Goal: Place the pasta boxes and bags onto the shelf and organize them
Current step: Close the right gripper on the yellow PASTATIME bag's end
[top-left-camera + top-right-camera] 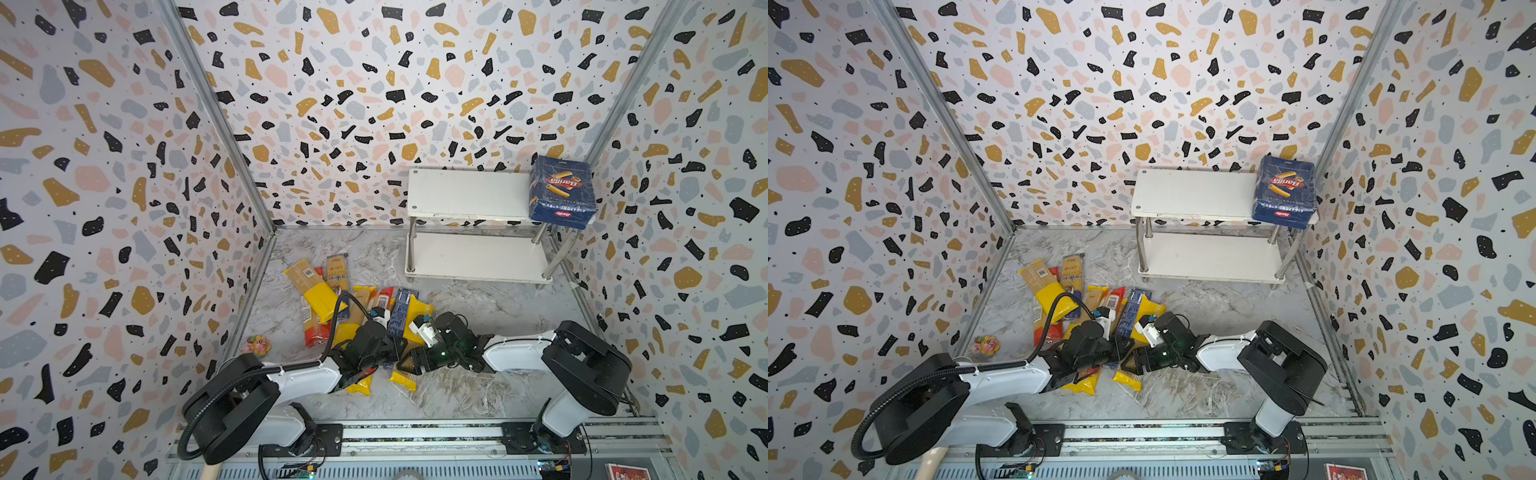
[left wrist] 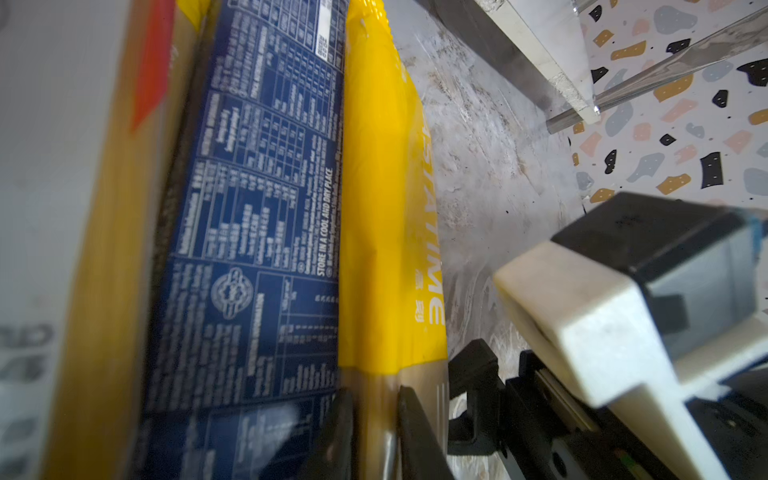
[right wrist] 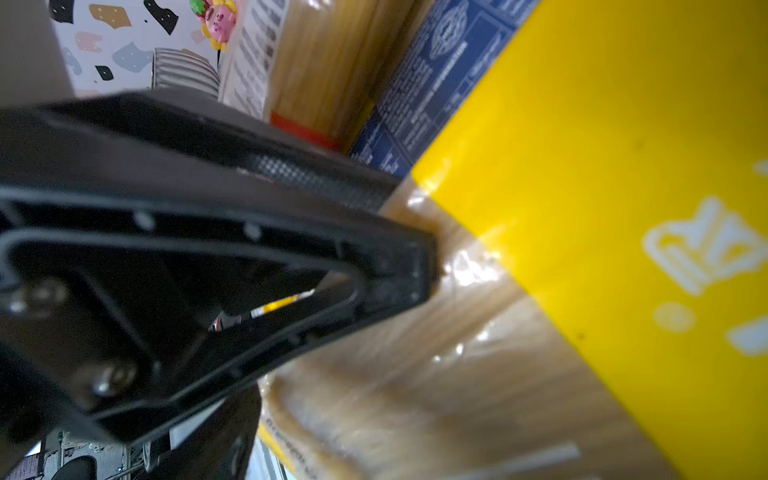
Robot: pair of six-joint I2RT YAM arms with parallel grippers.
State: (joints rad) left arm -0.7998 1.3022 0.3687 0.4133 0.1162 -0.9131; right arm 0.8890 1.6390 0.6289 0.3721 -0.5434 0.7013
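Left gripper (image 2: 374,401) clenches the clear, strand-showing stretch of a yellow PASTATIME bag (image 2: 382,208). The bag lies on the marble floor (image 1: 478,316) in the lower middle of both top views, hard alongside the narrow blue box (image 2: 257,208). The right gripper (image 1: 411,361) meets it from the right side of the frame, 1 black finger (image 3: 291,216) laid against the same bag. The gripper is open, not gripping.

The bag's long axis runs up the frame, tilting slightly right at its far end. The 2 white boards of the shelf (image 1: 469,195) stretch across the upper right, well apart from the bag. The coming move appears to turn on that mismatch: the bag likely needs close to a quarter turn to lie along a board. The shelf lies up and to the right of the holding gripper, on the right arm's side, so the right arm looks the nearer carrier and a handover seems possible.

The wide Barilla box (image 1: 561,191) occupies the right end of the top board. The other bags (image 1: 316,291) lie heaped at centre left.
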